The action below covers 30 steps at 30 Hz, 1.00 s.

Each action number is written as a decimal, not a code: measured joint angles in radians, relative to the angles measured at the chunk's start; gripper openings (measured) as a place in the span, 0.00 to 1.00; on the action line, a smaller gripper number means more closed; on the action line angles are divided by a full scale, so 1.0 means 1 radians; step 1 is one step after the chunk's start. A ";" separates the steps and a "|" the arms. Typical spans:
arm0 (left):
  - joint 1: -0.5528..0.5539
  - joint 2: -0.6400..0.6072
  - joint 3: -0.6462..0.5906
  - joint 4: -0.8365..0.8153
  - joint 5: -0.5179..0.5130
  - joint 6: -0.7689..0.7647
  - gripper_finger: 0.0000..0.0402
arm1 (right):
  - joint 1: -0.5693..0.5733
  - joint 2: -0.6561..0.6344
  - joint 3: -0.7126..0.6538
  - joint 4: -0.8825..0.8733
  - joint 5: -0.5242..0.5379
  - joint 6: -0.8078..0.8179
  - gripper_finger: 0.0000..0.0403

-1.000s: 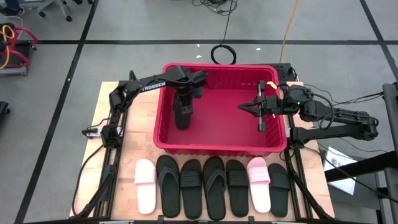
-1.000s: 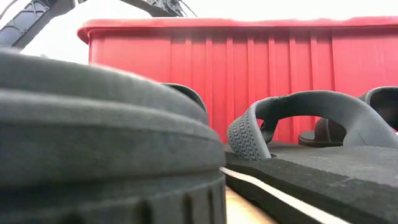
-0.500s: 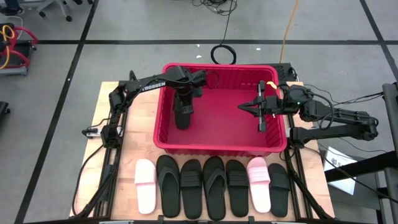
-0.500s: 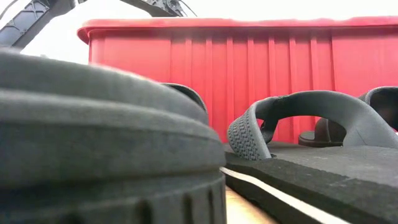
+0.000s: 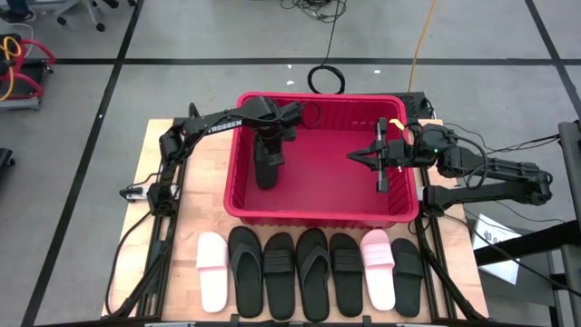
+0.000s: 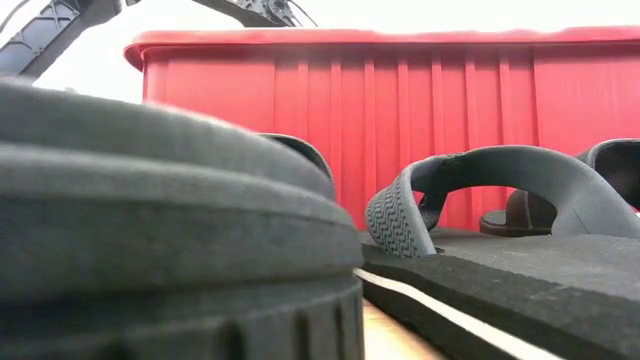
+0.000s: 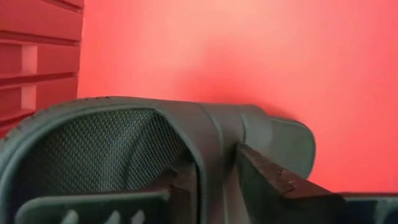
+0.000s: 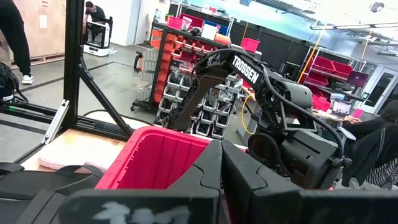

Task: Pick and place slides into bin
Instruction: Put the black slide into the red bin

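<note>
While unmoved, left tool loosens on slide.

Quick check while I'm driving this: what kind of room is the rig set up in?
Most likely a robotics lab or workshop. The right wrist view shows shelving stacked with red parts bins, and workbenches behind. The high view shows a taped concrete floor with cables running across it.
</note>
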 joint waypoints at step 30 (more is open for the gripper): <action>-0.001 0.000 0.000 -0.010 -0.094 0.079 0.39 | 0.000 0.000 0.000 0.000 0.000 0.004 0.00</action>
